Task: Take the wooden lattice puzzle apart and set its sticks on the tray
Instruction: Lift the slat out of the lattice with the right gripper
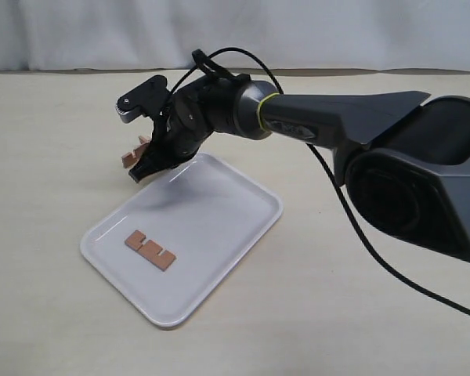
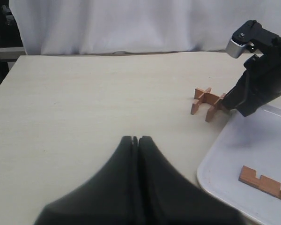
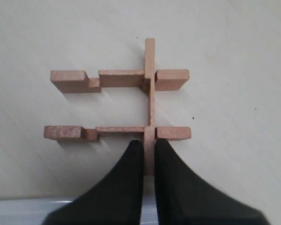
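The wooden lattice puzzle (image 3: pixel 117 78) stands on the table just beyond the tray's far corner, also seen as the puzzle (image 1: pixel 133 153) and the puzzle (image 2: pixel 207 102). It shows two parallel notched sticks joined by one crossing stick (image 3: pixel 150 61). My right gripper (image 3: pixel 149 146) is shut on the near end of that crossing stick; it appears as the right gripper (image 1: pixel 146 168) low over the tray's edge. One loose notched stick (image 1: pixel 150 250) lies flat on the white tray (image 1: pixel 219 211). My left gripper (image 2: pixel 137 138) is shut and empty over bare table, well away from the puzzle.
A pale wooden tabletop (image 1: pixel 337 313) surrounds the tray, with a white curtain (image 1: pixel 219 31) behind it. The right arm's black cable (image 1: pixel 352 227) trails across the table to the right. The left arm does not show in the exterior view.
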Action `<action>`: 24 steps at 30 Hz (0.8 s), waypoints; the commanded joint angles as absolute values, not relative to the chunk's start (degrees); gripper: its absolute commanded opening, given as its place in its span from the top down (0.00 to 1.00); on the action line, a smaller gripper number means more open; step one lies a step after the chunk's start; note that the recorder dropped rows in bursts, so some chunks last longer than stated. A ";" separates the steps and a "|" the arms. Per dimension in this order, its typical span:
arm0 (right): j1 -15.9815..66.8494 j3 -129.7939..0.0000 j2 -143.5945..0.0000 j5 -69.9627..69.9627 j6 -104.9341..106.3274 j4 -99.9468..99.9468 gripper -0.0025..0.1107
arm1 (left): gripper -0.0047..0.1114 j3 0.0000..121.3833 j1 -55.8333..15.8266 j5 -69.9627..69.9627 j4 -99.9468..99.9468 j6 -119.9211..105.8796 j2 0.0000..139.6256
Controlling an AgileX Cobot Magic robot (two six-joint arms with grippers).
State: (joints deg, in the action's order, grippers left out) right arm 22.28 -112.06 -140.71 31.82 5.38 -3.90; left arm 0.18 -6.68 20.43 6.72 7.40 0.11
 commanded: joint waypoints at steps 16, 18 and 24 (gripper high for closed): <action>22.09 -112.20 -132.93 38.01 4.92 -5.15 0.94 | 0.96 0.00 -6.66 20.03 6.89 7.56 0.00; 22.09 -111.27 -131.17 39.69 4.92 -4.72 0.94 | 0.96 0.00 -6.66 20.03 6.89 7.56 0.00; 22.33 -98.22 -121.67 37.68 6.35 0.00 0.94 | 0.96 0.00 -6.66 20.03 6.89 7.56 0.00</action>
State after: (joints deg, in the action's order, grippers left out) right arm 22.28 -103.82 -126.09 39.32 5.06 -3.22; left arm 0.18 -6.68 20.43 6.72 7.40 0.11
